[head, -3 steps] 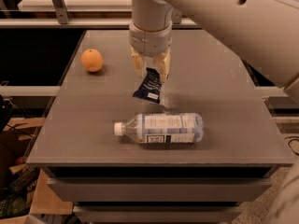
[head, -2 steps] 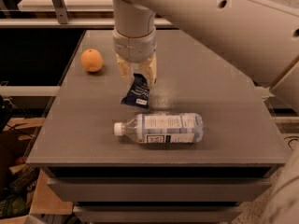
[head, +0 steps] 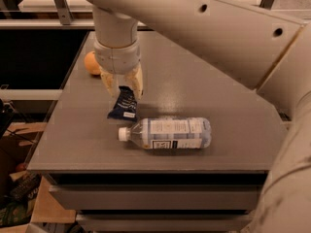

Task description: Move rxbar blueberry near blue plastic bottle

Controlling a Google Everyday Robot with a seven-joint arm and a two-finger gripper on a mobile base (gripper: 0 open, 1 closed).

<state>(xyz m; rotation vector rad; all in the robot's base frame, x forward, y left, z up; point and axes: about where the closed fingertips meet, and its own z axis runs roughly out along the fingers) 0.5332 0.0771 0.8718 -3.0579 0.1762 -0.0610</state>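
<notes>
The rxbar blueberry (head: 123,104) is a dark navy wrapper with a white patch at its lower end. It is tilted just below my gripper (head: 123,88), its lower end at or just above the table. The two pale fingers (head: 110,85) are opening at the wrapper's top end. The blue plastic bottle (head: 167,133) lies on its side on the grey table (head: 204,86), white cap pointing left, just below and right of the bar. The gripper is behind the bottle's cap end.
A round orange fruit (head: 91,63) sits at the table's far left, partly hidden behind my wrist. My large arm spans the upper right of the view. Boxes and clutter lie on the floor at lower left (head: 19,188).
My gripper has moved left with the bar, and now hangs behind the bottle's cap end. The bottle and the orange have not moved.
</notes>
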